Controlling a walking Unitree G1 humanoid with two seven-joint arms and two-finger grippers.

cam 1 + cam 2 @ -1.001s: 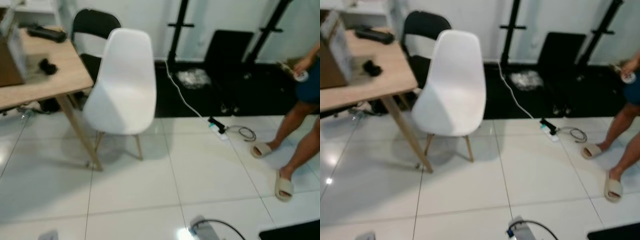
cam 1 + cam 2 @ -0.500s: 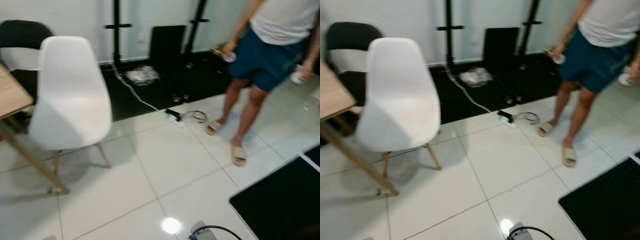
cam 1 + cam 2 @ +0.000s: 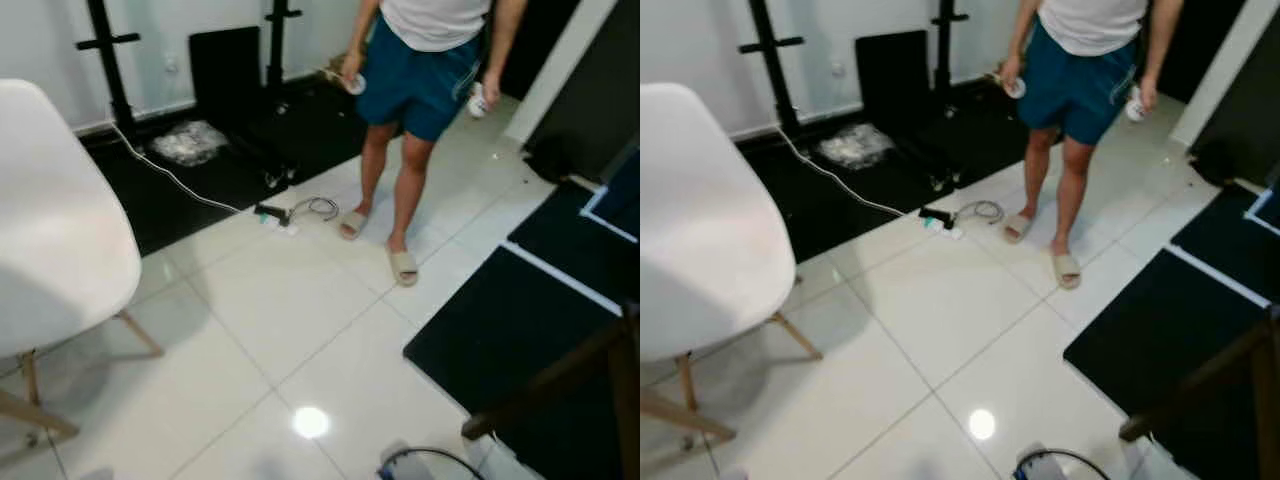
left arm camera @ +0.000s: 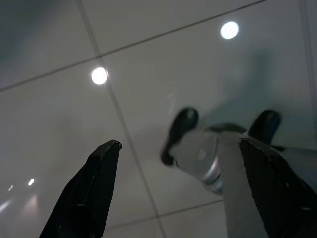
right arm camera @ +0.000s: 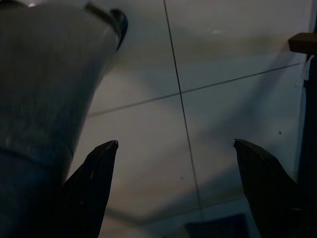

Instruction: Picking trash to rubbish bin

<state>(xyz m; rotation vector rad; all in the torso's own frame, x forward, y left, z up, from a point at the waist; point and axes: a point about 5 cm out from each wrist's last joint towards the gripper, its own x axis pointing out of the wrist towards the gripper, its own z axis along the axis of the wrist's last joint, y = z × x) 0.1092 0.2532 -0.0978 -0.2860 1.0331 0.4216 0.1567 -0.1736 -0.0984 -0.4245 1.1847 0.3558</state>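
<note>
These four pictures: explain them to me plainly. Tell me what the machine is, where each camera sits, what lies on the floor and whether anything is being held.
The machine is a two-armed robot on wheels meant to pick up trash. Two pictures come from the two eyes in its head, looking forward and down, so they show one scene. On the white tiled floor stands a white chair on the robot's left. Farther off, a crumpled clear plastic bag lies on a black mat, and a white cable runs to a power strip. A person in sandals stands there, with a small object in each hand. Another black mat lies to the right.

The other two pictures come from cameras on the wrists, each looking along that arm's two black fingers. The left gripper and the right gripper hang over bare tile, both open and holding nothing.
</note>
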